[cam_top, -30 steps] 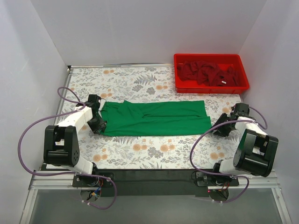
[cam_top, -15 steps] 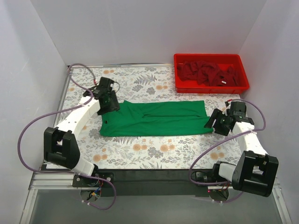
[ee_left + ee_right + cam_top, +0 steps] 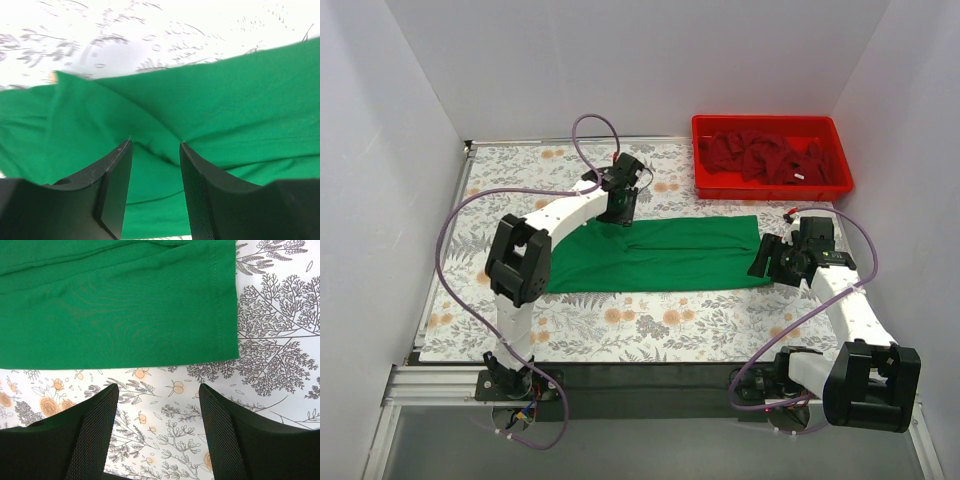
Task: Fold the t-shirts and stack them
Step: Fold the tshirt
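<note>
Left jaws spread over smooth green t-shirt (image 3: 660,256), right jaws spread beside its hem

The long folded bright green cloth t-shirt (image 3: 655,255) is laid crosswise on the middle of the floral-patterned counter (image 3: 620,325). The rectangular red plastic bin (image 3: 770,190) is set behind it at the far right corner, with the crumpled dark red cloth t-shirts (image 3: 765,155) piled in it. The left end effector (image 3: 618,212) is held over the shirt's far edge, the right end effector (image 3: 762,262) at its right end.
</note>
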Tool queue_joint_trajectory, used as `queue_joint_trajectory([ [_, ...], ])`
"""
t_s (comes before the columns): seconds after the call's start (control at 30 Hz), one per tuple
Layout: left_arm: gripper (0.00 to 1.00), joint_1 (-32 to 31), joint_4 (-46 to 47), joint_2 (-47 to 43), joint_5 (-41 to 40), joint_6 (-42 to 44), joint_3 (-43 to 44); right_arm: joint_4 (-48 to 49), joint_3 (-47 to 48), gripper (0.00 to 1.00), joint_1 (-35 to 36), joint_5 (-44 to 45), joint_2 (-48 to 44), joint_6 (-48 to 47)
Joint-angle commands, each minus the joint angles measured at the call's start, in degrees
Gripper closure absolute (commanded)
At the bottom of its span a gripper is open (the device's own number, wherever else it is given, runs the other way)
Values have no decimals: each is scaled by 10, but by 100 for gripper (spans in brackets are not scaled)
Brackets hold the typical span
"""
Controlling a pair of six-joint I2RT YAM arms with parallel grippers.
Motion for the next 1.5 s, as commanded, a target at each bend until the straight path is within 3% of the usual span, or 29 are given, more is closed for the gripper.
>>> queue_joint_trajectory([
  [0.0,59,-24,-26,18,8,1,38,0,17,39,7,2,-2,-13],
  [0.4,66,-25,-72,89,-31,-152,61,9,11,39,10,-5,4,-13],
  [0.87,73,-25,-81,75,-24,-177,34,13,11,39,10,-10,11,-12],
  [1.2,100,-25,-86,66,-31,-177,36,16,10,39,10,-13,14,-10],
  [1.47,100,-24,-106,44,-48,-178,66,16,10,39,10,-12,10,-11],
])
